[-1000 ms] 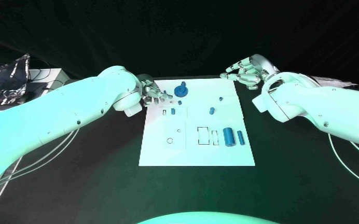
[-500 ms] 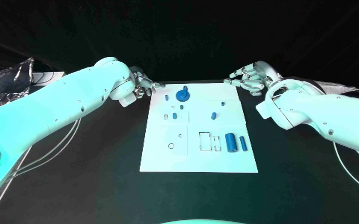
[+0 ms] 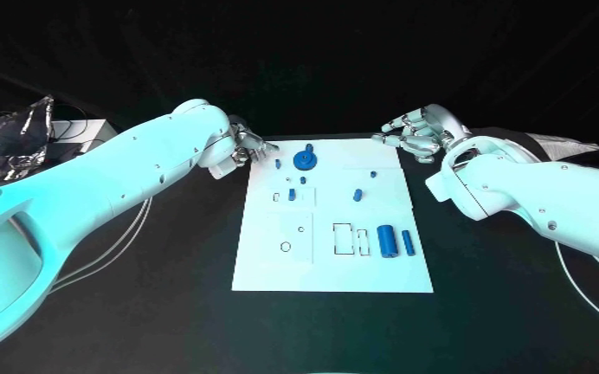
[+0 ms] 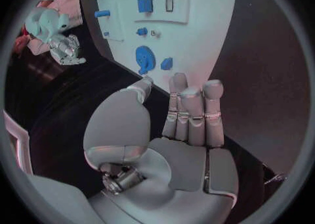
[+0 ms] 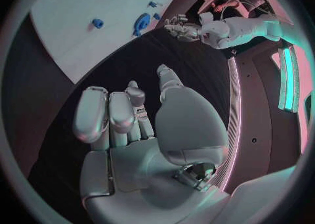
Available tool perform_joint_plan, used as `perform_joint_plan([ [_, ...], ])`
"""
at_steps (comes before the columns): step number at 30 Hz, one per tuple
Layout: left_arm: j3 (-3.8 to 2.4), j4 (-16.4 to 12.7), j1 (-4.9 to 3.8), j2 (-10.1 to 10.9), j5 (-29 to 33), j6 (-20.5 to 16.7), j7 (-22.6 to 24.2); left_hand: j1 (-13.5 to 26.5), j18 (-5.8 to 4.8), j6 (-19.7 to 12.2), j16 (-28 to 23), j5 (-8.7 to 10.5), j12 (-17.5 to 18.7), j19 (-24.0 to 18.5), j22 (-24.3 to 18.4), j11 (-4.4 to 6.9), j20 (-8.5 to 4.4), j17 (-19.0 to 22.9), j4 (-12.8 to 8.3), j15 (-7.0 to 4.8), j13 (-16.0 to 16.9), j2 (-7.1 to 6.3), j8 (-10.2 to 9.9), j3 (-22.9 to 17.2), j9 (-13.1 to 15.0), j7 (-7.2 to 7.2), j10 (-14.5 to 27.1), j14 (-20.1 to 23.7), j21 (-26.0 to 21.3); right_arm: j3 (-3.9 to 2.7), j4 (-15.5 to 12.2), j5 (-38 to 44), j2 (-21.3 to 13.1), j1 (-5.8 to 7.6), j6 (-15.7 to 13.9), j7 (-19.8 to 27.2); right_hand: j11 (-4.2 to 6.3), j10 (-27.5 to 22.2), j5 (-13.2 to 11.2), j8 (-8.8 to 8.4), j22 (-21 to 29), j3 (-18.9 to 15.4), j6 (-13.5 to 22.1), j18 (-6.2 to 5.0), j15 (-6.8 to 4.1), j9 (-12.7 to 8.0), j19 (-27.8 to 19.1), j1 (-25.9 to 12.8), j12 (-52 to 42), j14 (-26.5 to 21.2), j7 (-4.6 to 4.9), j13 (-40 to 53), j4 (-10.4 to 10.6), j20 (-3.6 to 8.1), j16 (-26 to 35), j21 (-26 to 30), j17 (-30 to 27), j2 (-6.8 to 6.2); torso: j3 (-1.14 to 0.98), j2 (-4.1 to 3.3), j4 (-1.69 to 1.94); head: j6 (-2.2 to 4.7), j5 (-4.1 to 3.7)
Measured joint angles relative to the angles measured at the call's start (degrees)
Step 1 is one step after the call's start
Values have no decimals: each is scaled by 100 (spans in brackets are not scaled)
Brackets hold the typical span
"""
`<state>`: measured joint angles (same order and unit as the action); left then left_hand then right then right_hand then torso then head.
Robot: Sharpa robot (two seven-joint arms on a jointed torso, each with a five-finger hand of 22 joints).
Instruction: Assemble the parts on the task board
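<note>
Task board [image 3: 375, 261], the white plate, lies flat in the middle of the black table [image 3: 150, 305], with bare table showing on its left, right and near sides. On its far part a round blue part [image 3: 305, 161] sits beside a small blue peg [image 3: 277, 164]; further in lie a small blue piece [image 3: 357, 193] and another pair of small pieces [image 3: 293, 194]. Toward the near right, two blue cylinders [image 3: 396, 241] lie side by side next to outlined slots. The left hand [image 3: 243, 148] hangs just off the board's far left corner, over the table, fingers partly curled, grasping nothing; its wrist view shows the fingertips [image 4: 193, 93] reaching over the board's edge. The right hand [image 3: 415, 133] hovers off the far right corner, apart from the board, fingers loosely curled and spread, holding nothing.
</note>
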<state>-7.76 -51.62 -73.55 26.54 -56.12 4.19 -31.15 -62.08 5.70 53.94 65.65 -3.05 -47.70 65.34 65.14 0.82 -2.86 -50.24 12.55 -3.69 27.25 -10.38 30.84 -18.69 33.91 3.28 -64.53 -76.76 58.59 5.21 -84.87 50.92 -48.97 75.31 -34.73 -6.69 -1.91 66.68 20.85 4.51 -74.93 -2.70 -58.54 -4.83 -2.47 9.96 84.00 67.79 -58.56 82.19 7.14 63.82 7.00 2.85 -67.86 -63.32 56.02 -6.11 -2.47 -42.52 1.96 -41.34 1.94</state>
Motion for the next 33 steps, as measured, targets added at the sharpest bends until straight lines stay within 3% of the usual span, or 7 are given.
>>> perform_joint_plan([
  [4,38,156,0,-91,0,46,49,106,0,-12,21,0,0,0,20,0,0,29,-141,0,-18,-28,0,-141,-24,-12,0,0,0,-2,22,-86,36,18,-98,105,2,-184,0,0,0,-59,37,0,-1,0,-10,0,471,-1,2,-566,-78,16,347,522,-248,0,-3,-40,-13,46,12],
  [10,59,309,0,-191,0,85,117,113,0,-20,21,0,0,0,30,0,0,29,-141,0,-18,-21,0,-141,-24,-20,0,0,0,-4,39,-188,60,40,-273,260,-19,-247,24,0,1,-59,26,1,-1,0,1,-24,622,-1,13,-881,-93,44,429,678,-258,24,-3,-87,-29,85,-2],
  [25,95,479,0,-334,0,128,245,113,0,-20,43,0,0,-1,63,0,0,35,-141,-20,-17,-21,0,-140,-45,-20,1,20,0,-5,46,-291,80,61,-481,419,1,-267,23,0,1,-59,27,2,0,0,1,-23,657,0,12,-986,-93,43,518,737,-303,23,4,-116,-36,66,-11],
  [33,149,505,0,-351,13,189,260,-17,0,-20,65,0,0,-1,87,0,0,35,-229,-20,-18,109,0,-100,-45,-20,1,20,0,-5,44,-295,83,62,-487,422,11,-276,23,0,2,-59,28,2,0,1,1,-23,657,0,10,-996,-92,43,518,737,-287,23,7,-115,-36,48,-15],
])
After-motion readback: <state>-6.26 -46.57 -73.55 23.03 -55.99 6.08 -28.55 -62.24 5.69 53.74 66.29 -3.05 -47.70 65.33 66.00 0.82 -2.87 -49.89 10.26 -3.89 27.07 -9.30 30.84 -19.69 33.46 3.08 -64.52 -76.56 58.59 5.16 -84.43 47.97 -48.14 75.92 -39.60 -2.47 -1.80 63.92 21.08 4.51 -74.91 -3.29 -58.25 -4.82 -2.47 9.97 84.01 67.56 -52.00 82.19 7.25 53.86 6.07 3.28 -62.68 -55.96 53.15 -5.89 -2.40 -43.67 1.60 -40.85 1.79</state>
